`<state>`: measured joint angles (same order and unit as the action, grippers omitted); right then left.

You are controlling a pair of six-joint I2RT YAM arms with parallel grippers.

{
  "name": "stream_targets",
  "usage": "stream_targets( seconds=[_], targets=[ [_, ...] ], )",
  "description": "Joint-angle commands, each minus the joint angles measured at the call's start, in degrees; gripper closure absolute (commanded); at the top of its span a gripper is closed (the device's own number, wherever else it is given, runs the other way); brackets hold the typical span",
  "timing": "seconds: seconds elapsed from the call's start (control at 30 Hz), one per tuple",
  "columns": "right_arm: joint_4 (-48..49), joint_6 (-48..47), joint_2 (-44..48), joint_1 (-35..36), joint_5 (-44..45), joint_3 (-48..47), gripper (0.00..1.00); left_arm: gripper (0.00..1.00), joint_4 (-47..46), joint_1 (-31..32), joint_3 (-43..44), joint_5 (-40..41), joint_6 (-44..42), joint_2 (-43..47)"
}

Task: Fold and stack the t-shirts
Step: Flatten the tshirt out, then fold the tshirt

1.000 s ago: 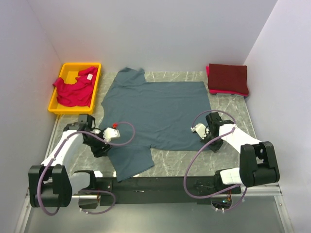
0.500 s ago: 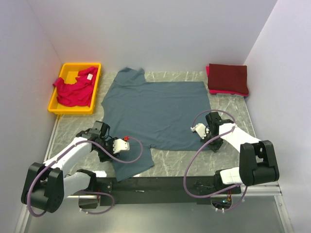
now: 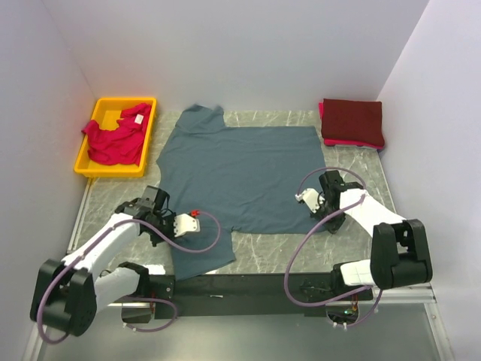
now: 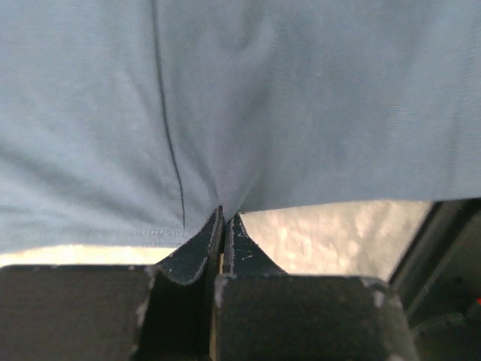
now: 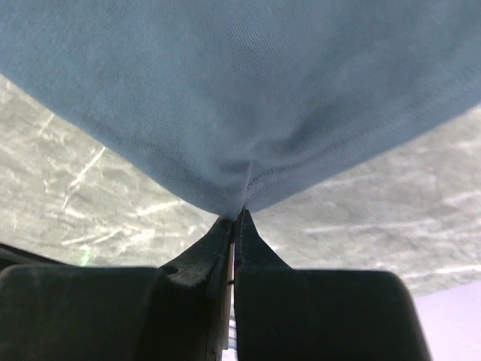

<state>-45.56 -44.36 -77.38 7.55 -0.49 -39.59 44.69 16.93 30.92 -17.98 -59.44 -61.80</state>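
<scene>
From above, the slate blue-grey cloth t-shirt [image 3: 240, 173] lies spread flat on the grey marbled table [image 3: 278, 252]. The left gripper [image 3: 164, 232] is at its near-left edge and the right gripper [image 3: 329, 226] at its near-right corner.

The left wrist view shows the left fingers [image 4: 197, 252] pressed together, pinching the shirt's edge.

The right wrist view shows the right fingers [image 5: 203, 252] likewise pinching the hemmed corner.

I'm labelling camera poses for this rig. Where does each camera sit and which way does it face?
Top external: above and behind the arms, looking down on the table, blue-grey t-shirt and yellow bin; both arms show.
Left wrist: on the left arm, looking along the left gripper, shut on the shirt's hem; its fingers show.
Right wrist: on the right arm, looking along the right gripper, shut on a shirt corner; its fingers show.
Shared: all three see that shirt on the table.
</scene>
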Motion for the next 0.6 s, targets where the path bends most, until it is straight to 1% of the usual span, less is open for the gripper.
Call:
stream_targets(
  seconds=[0.0, 0.07, 0.17, 0.23, 0.33, 0.37, 0.4, 0.47, 0.57],
  targets=[
    [-4.08, -1.34, 4.6, -1.05, -0.56, -2.85, 1.0, 0.99, 8.12, 0.12, 4.85, -0.65, -0.94, 4.23],
    [-5.5, -2.13, 6.36, -2.18, -0.56, -3.21, 1.0, 0.99, 12.15, 0.03, 7.12, -1.53, -1.21, 5.8],
    [-7.87, -3.89, 9.7, -3.15, -0.21, -3.65, 1.0, 0.99, 15.76, -0.05, 9.07, -2.23, -1.2, 7.74],
    [-8.84, -4.94, 11.29, -3.68, 0.14, -3.65, 1.0, 1.0, 16.48, -0.31, 9.95, -2.32, -0.51, 8.27],
    [-9.2, -5.91, 11.12, -4.74, 0.05, -4.79, 1.0, 0.99, 17.36, -3.47, 11.96, -3.29, -1.98, 7.4],
    [-9.11, -6.09, 10.59, -5.0, -0.03, -5.31, 1.0, 0.99, 17.45, -6.44, 12.76, -3.64, -2.78, 5.66],
    [-9.02, -6.53, 9.37, -5.52, -0.12, -6.54, 1.0, 0.99, 17.97, -8.12, 13.72, -4.77, -3.57, 4.42],
    [-8.76, -6.62, 7.52, -6.32, -0.65, -8.3, 1.0, 0.99, 19.03, -12.86, 18.2, -6.53, -5.86, -0.22],
    [-8.84, -6.62, 3.48, -6.5, -1.53, -12.34, 1.0, 0.99, 19.74, -15.25, 24.61, -9.97, -6.04, -6.13]
  ],
)
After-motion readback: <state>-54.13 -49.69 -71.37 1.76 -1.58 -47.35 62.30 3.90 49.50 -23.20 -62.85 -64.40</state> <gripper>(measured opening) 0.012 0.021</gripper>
